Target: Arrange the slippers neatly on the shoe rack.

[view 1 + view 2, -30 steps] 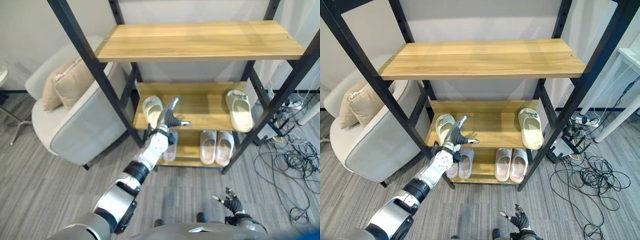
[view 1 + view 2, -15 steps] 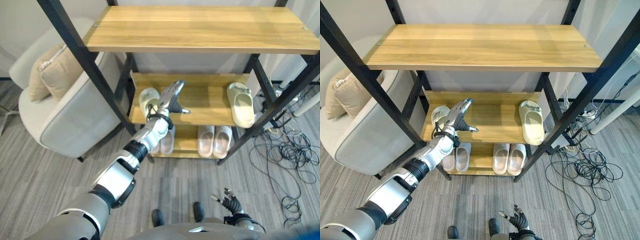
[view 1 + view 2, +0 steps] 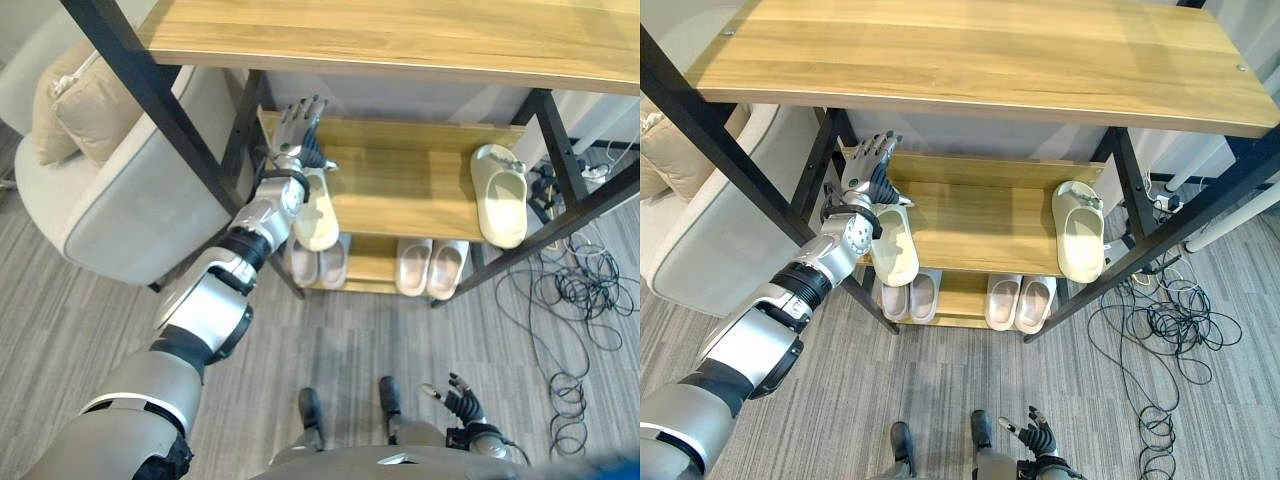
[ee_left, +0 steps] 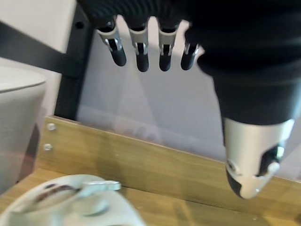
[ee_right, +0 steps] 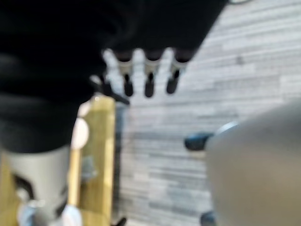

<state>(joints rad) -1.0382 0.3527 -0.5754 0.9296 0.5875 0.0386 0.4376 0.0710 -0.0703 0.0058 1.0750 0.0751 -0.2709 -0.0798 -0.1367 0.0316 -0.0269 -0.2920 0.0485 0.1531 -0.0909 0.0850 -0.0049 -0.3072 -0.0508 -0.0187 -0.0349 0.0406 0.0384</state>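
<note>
The right hand (image 3: 458,400) is being held low and nearest, fingers spread loosely, gripping nothing. On the shoe rack (image 3: 980,235), two pairs of slippers (image 3: 1018,301) are being kept on the bottom shelf. Farther off, the left hand (image 3: 868,168) is being held open, fingers straight, over the cream slipper (image 3: 893,247) at the middle shelf's left end; its mate (image 3: 1080,230) is lying at the right end.

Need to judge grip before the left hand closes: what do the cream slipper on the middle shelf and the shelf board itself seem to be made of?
Cream slipper: looks like moulded foam or rubber, matte, one seamless piece with thick rounded edges. Shelf board: wood or wood-look laminate, smooth light grain with a slight sheen. Left hand is open above the slipper.
</note>
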